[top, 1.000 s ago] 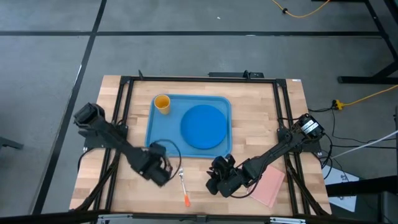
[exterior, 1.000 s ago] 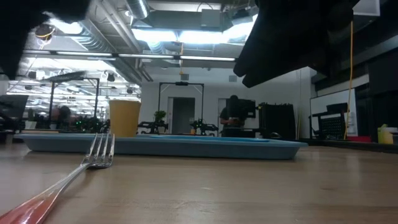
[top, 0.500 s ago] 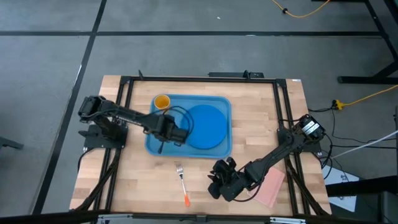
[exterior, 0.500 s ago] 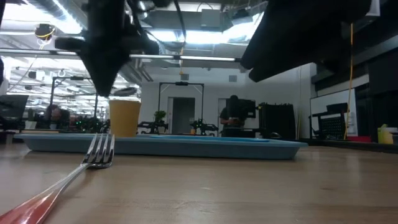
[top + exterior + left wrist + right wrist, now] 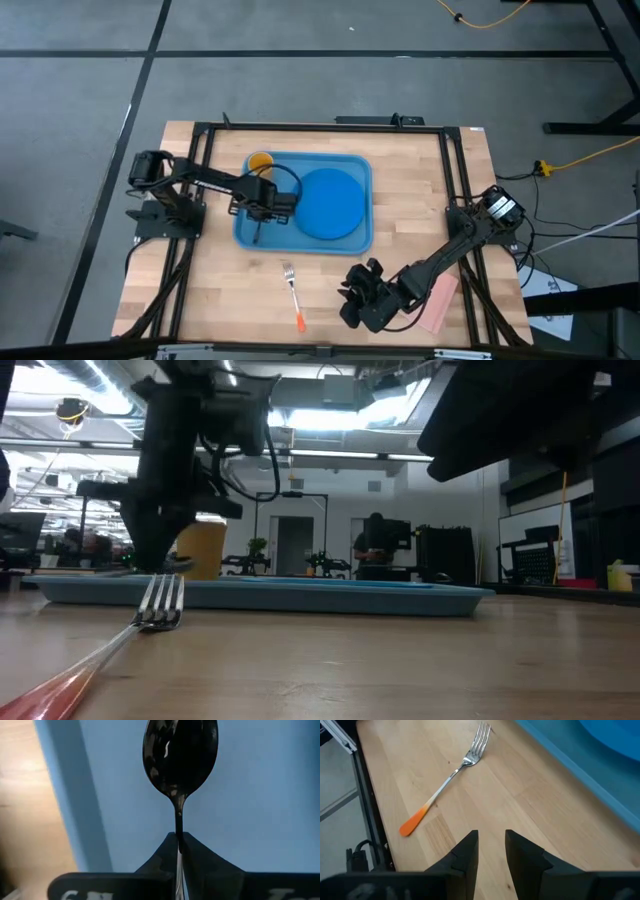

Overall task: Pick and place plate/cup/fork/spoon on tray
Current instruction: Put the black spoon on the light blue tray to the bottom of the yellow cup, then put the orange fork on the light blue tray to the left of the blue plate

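The light blue tray point(image 5: 356, 162) holds the deep blue plate point(image 5: 328, 203) and the yellow-orange cup point(image 5: 260, 163) in its far left corner. My left gripper point(image 5: 263, 207) is over the tray's left part, shut on the dark spoon point(image 5: 180, 757). In the low view this gripper point(image 5: 150, 555) stands in front of the cup point(image 5: 207, 550). The fork point(image 5: 293, 295) lies flat on the wood in front of the tray, orange handle tip toward the near edge. My right gripper point(image 5: 350, 300) is open and empty to the fork's right; its wrist view shows the fork point(image 5: 447, 780) ahead of it. My left gripper pinches the spoon's thin handle point(image 5: 178, 827) between its two fingers. The spoon runs on along the fingers, its bowl point(image 5: 180, 757) beyond the fingertips. The fingers slant down from above. The bowl is over the tray's floor point(image 5: 260, 810); whether it touches it, I cannot tell.
A pink napkin point(image 5: 437, 300) lies at the near right of the table, beside my right arm. A black frame point(image 5: 200, 135) runs around the wooden table top. Bare wood shows left of the fork point(image 5: 210, 290).
My left gripper has carried the spoon from the near left of the table, beside the fork, up and toward the far edge onto the tray's left part, then come lower there. My right gripper has drawn back a little toward the near edge. The fork has stayed put.
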Robot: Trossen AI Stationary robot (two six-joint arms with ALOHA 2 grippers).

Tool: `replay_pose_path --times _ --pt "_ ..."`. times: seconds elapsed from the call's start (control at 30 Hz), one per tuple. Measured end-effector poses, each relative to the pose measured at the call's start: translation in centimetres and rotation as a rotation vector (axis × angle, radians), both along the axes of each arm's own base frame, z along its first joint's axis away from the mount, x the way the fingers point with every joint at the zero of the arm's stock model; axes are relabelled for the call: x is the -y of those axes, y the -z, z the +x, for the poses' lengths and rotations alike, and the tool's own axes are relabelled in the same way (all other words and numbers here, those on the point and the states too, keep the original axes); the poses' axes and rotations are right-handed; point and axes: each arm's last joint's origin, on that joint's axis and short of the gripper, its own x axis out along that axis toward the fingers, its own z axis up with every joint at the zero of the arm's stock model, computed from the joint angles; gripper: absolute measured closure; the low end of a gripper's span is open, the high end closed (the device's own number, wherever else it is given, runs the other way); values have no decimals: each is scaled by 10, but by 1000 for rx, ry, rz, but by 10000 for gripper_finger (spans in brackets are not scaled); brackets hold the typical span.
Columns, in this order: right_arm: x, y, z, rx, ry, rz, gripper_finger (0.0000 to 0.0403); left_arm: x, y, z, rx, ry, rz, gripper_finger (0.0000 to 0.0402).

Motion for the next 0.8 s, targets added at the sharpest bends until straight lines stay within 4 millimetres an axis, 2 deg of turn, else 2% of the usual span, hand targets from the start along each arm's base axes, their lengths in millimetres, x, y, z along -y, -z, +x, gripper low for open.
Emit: replay_pose_path --times 0.2,0.8 --pt "0 0 0 5 2 -4 302 -11 6 -3 5 -32 30 395" --pt "-1 0 -1 6 1 -4 302 -12 6 -4 -11 -3 63 347"
